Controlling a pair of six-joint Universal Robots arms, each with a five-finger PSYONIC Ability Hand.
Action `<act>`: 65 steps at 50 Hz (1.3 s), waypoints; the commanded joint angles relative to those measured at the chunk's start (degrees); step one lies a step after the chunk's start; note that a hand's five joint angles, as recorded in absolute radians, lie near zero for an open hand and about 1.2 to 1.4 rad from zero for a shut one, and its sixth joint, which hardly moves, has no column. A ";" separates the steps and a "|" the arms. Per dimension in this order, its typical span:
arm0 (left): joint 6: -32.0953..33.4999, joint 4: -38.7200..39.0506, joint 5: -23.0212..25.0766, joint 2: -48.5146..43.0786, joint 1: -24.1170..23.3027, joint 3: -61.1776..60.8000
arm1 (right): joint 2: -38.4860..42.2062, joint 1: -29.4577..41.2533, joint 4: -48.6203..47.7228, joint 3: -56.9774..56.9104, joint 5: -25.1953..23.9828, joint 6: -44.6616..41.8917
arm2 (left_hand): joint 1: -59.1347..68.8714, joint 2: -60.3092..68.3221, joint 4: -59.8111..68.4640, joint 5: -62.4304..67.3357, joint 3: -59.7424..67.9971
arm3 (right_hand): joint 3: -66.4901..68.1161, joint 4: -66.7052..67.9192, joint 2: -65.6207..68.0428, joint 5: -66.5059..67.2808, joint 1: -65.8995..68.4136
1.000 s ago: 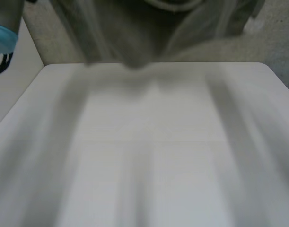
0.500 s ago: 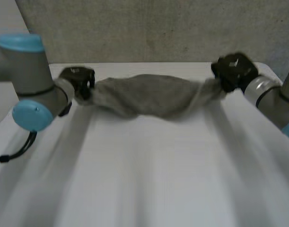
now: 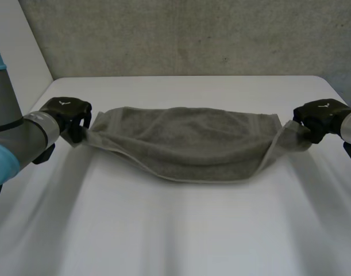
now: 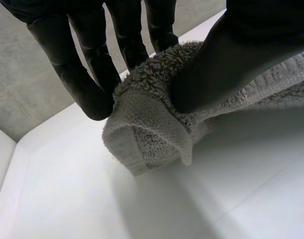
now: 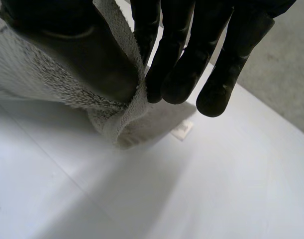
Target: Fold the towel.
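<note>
Towel: a grey terry towel point(image 3: 186, 144) is stretched sideways across the far half of the table, held at both short ends.
Towel shape: the ends are bunched narrow at the hands and the middle spreads wide and sags. Its near edge bows toward the front of the table. I cannot tell whether the middle lies on the table or hangs just above it.
Towel detail: a small white tag point(image 5: 181, 130) shows at the end held on the right.
Left robot hand: the left robot hand point(image 3: 66, 112) holds the towel's left end. In the left wrist view the thumb point(image 4: 231, 55) presses the cloth against the fingers point(image 4: 87, 74), and the corner folds over below them.
Right robot hand: the right robot hand point(image 3: 319, 115) holds the towel's right end. In the right wrist view the cloth is pinched between thumb point(image 5: 87, 55) and fingers point(image 5: 176, 64), with a loop of towel hanging under them.
Arms: the left arm point(image 3: 20, 135) comes in from the left side and the right arm point(image 3: 350, 126) from the right, well apart.
Table: a white table point(image 3: 181, 230) carries the towel.
Background: a grey wall point(image 3: 192, 34) stands behind the table's far edge.
</note>
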 commanded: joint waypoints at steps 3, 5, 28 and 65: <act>0.56 0.24 -0.27 -4.81 0.18 0.98 | 5.61 -0.82 0.61 -2.62 0.27 2.33 | -1.15 -5.73 -7.26 -14.68 -8.89 | 3.34 3.67 4.71 3.66 4.54; 0.56 0.42 -0.28 -6.32 -0.09 1.25 | 6.50 -0.74 0.08 -2.80 0.53 2.41 | -1.15 -5.73 -7.26 -14.68 -8.89 | 3.34 3.67 4.71 3.66 4.54; 0.39 1.73 -6.60 -10.64 -5.01 4.24 | 10.55 -0.03 -9.22 -0.79 2.12 -1.62 | -50.24 -54.83 -56.35 -63.77 -57.98 | -51.10 -50.78 -49.73 -50.78 -49.90; 10.58 16.76 -3.35 15.04 -7.56 -27.32 | -4.93 -0.91 -36.74 34.64 -10.54 -33.27 | -48.73 -53.31 -54.84 -62.26 -56.47 | -50.60 -50.27 -49.22 -50.28 -49.40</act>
